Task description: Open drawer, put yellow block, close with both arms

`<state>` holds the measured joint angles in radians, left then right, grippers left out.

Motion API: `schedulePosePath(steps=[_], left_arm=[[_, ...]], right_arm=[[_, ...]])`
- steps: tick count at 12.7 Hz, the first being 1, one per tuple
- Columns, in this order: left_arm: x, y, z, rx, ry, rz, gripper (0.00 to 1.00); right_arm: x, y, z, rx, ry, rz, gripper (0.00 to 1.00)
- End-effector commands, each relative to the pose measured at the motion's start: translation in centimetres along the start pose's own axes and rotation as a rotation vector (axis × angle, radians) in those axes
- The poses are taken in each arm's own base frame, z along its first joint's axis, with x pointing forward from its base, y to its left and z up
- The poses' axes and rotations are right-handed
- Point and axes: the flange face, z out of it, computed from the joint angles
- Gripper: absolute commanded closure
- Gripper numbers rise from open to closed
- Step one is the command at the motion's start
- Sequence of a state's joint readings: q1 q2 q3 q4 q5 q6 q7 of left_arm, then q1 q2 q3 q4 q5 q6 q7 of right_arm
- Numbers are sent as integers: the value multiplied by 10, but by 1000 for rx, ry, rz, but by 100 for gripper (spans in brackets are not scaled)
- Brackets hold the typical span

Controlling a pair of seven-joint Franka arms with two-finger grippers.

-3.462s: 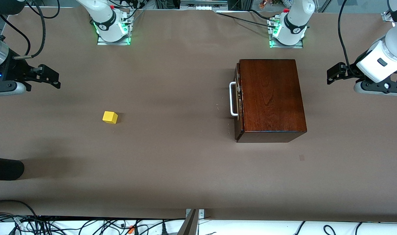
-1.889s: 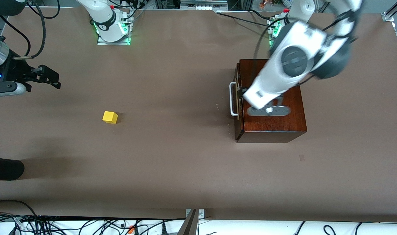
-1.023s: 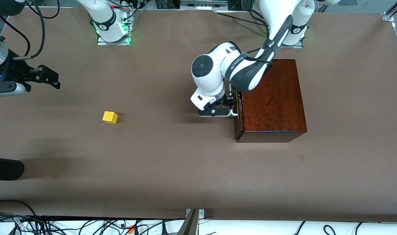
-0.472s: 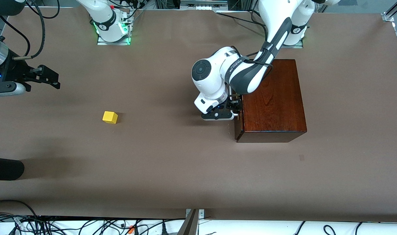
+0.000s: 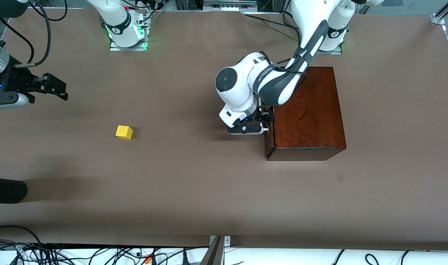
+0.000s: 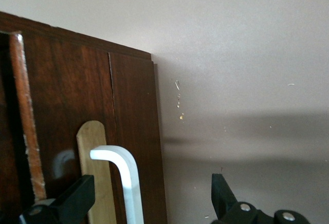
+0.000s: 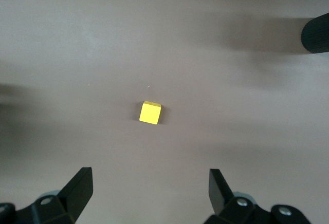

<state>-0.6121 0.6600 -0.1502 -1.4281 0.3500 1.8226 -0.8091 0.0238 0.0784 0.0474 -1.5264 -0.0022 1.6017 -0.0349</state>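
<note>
on my feed, nearest the front camera: the yellow block (image 5: 124,132), alone on the brown table (image 5: 194,191), well toward the right arm's end, untouched; my right wrist view shows it (image 7: 150,113) sitting flat on the table.

next: the reddish-brown wooden box (image 5: 306,110), toward the left arm's end. its drawer (image 6: 77,126) reads as shut, front flush with the box, white handle (image 6: 126,180) standing off it.

at the handle: left gripper (image 5: 262,119), low in front of the drawer. fingers (image 6: 77,198) spread, one on each side of the handle bar, not pinching it as far as i can see.

farthest entry: right gripper (image 5: 56,88), waiting in the air over the table's edge at its own end. fingers (image 7: 79,188) spread wide, nothing between them.
</note>
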Motion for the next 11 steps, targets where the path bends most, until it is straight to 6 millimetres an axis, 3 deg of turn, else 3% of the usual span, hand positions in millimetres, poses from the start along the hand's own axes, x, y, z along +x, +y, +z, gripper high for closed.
schedulePosePath(steps=[1,6,11], left_arm=[[-12,7,18,12,-57,2,0],[-14,11,19,13,-56,8,0],[-26,28,8,-78,-118,-10,0]], right_arm=[[1,3,-6,-2,11,-4,0],[1,3,-6,-2,11,-6,0],[1,3,-6,-2,11,-6,0]])
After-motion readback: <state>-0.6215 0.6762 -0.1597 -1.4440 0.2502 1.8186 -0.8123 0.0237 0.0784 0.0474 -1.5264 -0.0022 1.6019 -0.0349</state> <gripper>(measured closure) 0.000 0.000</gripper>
